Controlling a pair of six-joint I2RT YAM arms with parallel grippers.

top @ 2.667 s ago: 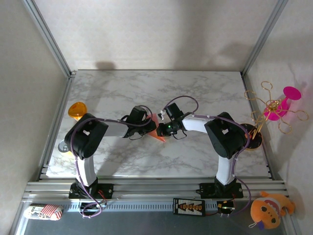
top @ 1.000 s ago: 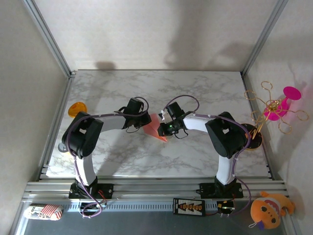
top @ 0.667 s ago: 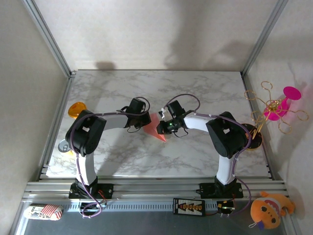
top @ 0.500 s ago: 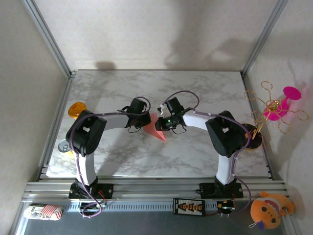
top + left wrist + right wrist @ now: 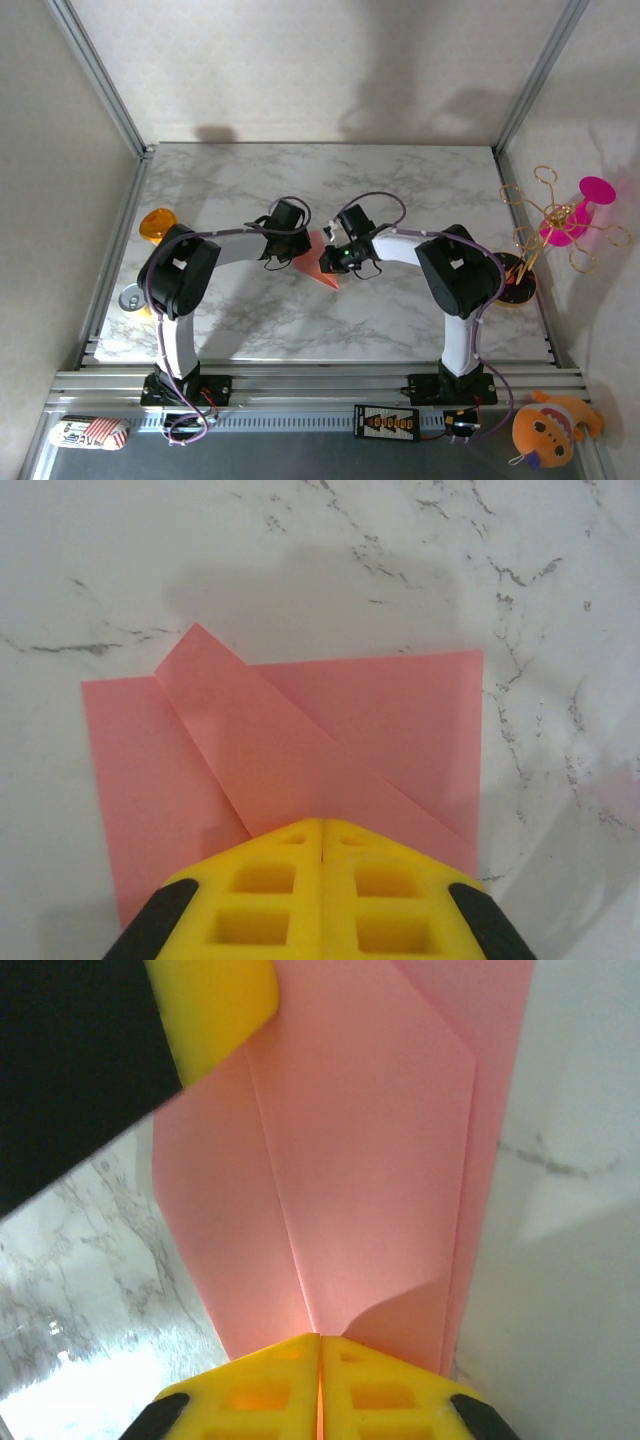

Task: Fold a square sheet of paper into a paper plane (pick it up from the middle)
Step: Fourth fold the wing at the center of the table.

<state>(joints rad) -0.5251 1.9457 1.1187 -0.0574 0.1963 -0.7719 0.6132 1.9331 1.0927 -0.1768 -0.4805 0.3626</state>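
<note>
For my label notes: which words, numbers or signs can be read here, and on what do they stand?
No text can be read.
Striped packet: print too small to read.
Black board: orange marks, too blurred to read.

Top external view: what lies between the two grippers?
The square sheet of paper, partly folded, lies between left gripper and right gripper in the top view.

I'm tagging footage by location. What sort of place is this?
Probably a robotics lab test cell: left arm and right arm bolted to an aluminium rail, a marble-pattern table, plain white panels enclosing it.
</note>
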